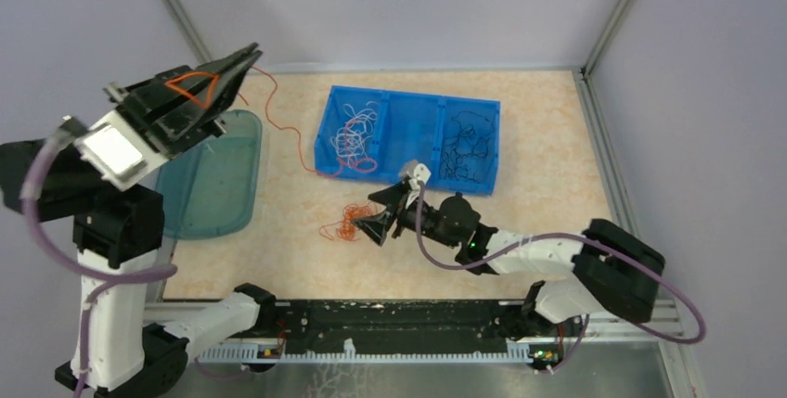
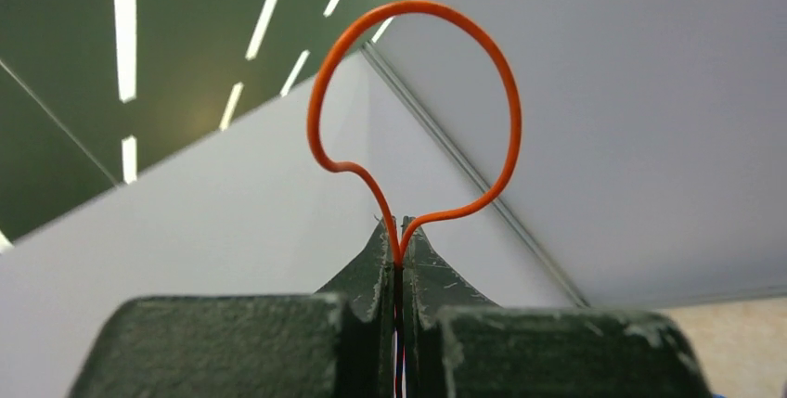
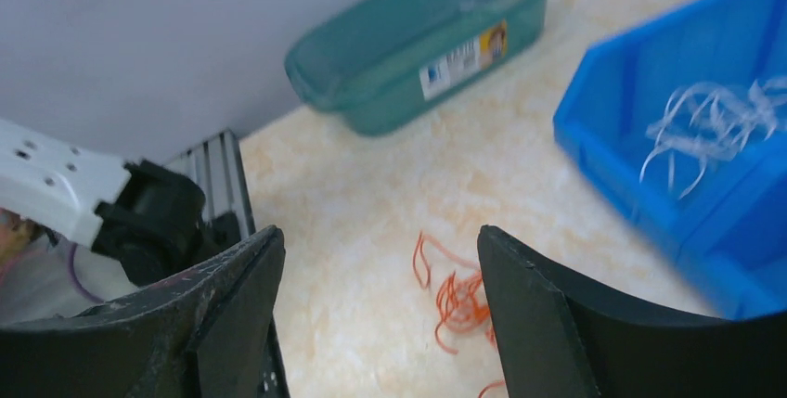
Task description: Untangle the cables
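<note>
My left gripper [image 1: 247, 57] is raised at the far left and shut on a long orange cable [image 1: 278, 124], which trails down to the blue bin [image 1: 413, 97]. In the left wrist view the jaws [image 2: 401, 242] pinch this orange cable [image 2: 418, 5], and it loops above the tips. A small tangle of orange cables [image 1: 341, 227] lies on the table. My right gripper [image 1: 373, 224] hangs open just right of it with nothing between its fingers. In the right wrist view the tangle [image 3: 453, 303] shows between the open gripper's [image 3: 380, 236] fingers, near the right one.
The blue bin holds white cables [image 1: 357, 129] in its left compartment and black cables [image 1: 469, 143] in its right one. A teal container [image 1: 218, 185] stands at the left, under my raised left arm. Grey walls close in the table on three sides.
</note>
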Tool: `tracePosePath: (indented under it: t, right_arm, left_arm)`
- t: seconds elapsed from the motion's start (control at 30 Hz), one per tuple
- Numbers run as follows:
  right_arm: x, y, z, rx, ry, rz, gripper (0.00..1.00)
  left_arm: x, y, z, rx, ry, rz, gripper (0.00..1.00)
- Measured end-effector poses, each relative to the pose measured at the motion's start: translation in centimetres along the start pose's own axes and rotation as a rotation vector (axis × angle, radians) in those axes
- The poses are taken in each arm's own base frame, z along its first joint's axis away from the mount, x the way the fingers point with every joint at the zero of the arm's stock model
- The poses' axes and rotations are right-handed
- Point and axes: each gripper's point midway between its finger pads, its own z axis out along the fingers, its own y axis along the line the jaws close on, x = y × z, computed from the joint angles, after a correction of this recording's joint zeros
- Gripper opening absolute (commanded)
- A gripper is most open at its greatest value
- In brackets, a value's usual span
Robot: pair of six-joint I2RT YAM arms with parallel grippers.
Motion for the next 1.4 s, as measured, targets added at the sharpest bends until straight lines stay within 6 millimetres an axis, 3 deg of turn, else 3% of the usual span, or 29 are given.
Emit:
tracePosePath:
  t: [0.13,0.27,0.4,0.57,0.9,1.13,1.4]
  right_arm:
    - [-6.7,1.2,-0.8,0.008,-0.145,-0.087,0.81]
    - [-9.6,0.9,-2.5,0.063,-0.204,-0.146,0.81]
    - [-10.3,-1.0,-3.9,0.188,-0.203,-0.167,0.81]
    - [-11.4,-4.1,-7.1,0.361,-0.251,-0.155,0.82]
    - [-13.2,-7.9,-13.0,0.621,-0.347,-0.154,0.83]
    - [-13.2,-9.1,-14.6,0.713,-0.353,-0.161,0.83]
    - [-13.4,-9.7,-15.9,0.758,-0.363,-0.183,0.84]
  left_arm:
    - [5.7,-2.7,-0.8,0.038,0.103,-0.124,0.00]
    - [11.3,-5.5,-1.9,0.066,0.206,-0.262,0.00]
    - [16.8,-8.2,-2.7,0.089,0.307,-0.395,0.00]
    - [22.4,-9.7,-2.5,0.100,0.387,-0.488,0.00]
    - [33.8,-13.0,-2.1,0.109,0.510,-0.602,0.00]
    - [42.0,-16.6,-1.6,0.132,0.607,-0.656,0.00]
    - [48.4,-18.6,0.5,0.144,0.644,-0.624,0.00]
